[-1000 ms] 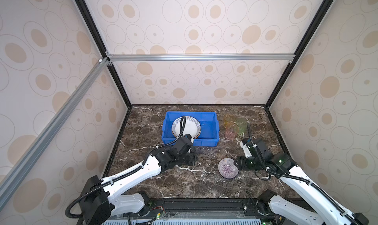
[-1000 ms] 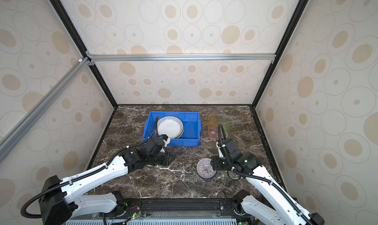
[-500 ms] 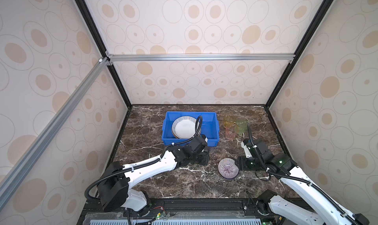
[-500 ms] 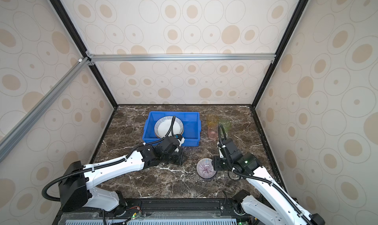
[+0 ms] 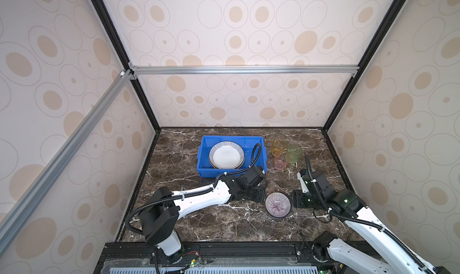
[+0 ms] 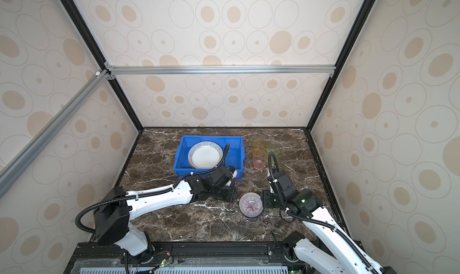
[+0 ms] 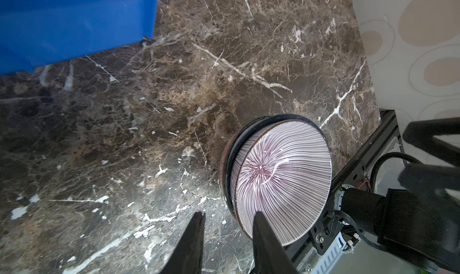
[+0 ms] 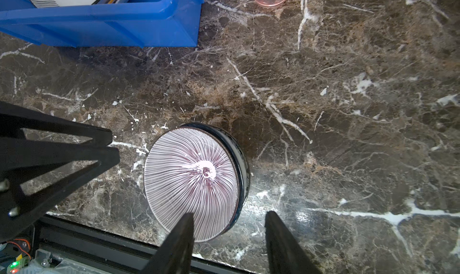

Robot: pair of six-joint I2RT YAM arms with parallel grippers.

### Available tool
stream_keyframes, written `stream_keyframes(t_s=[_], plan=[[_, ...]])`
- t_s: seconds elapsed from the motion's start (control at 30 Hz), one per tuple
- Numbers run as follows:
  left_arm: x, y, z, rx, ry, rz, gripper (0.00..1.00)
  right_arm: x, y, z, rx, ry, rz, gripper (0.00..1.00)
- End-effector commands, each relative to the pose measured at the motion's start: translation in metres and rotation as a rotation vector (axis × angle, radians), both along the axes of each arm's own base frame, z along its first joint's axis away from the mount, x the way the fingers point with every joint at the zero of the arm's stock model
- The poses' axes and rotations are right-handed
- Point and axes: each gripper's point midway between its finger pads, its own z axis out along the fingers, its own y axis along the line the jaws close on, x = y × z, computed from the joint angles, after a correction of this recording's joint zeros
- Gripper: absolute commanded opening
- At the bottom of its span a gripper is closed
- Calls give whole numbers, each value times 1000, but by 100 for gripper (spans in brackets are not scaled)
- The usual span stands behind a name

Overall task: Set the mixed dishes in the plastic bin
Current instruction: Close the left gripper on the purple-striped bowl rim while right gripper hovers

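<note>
Low and right of centre in both top views, the purple-rayed bowl [image 5: 278, 205] sits nested in a dark-rimmed bowl [image 8: 240, 158] on the marble table [image 5: 224, 225], close to the front edge and outside the bin. 2 grippers flank this stack. The left gripper [image 7: 229, 214] stands at its left with fingers apart and nothing between them. The right gripper [image 8: 229, 213] stands at its right, fingers apart and empty, held higher than the rim. Risk 1: if both close in at once, the fingers may collide or shove the stack toward the front edge. Risk 2: a pinch on the upper rim alone may lift the lower bowl partway and drop it, since glazed rims probably offer little friction. Farther back, the blue bin [image 5: 206, 172] holds a striped-rim plate [image 5: 226, 157] on at least 1 other; a bowl released high could chip it. At the bin's right, 3 tumblers [image 5: 286, 153] stand clustered; a wide right-arm swing could topple them.
</note>
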Motion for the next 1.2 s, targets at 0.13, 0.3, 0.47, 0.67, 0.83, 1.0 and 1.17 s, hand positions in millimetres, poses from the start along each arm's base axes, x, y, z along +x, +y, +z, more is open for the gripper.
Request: stream_keyframes(t_s=[0.13, 0.3, 0.47, 0.67, 0.83, 1.0, 1.17], plan=[[-10, -23, 0, 8, -1, -76, 34, -4, -3, -11, -31, 30, -3, 50], [-12, -28, -5, 24, 4, -90, 34, -4, -2, -12, -30, 37, -2, 50], [-12, -32, -14, 54, 8, -101, 34, -4, -2, -13, -29, 40, -5, 50], [-11, -34, -22, 96, 6, -111, 34, -5, -3, -14, -29, 42, -5, 50], [-10, -31, -28, 132, 2, -111, 32, -6, -2, -16, -24, 46, -3, 50], [-8, -30, -28, 143, -6, -107, 27, -7, -1, -17, -22, 51, 1, 50], [-8, -30, -28, 149, -9, -108, 23, -6, -1, -16, -22, 51, 2, 50]])
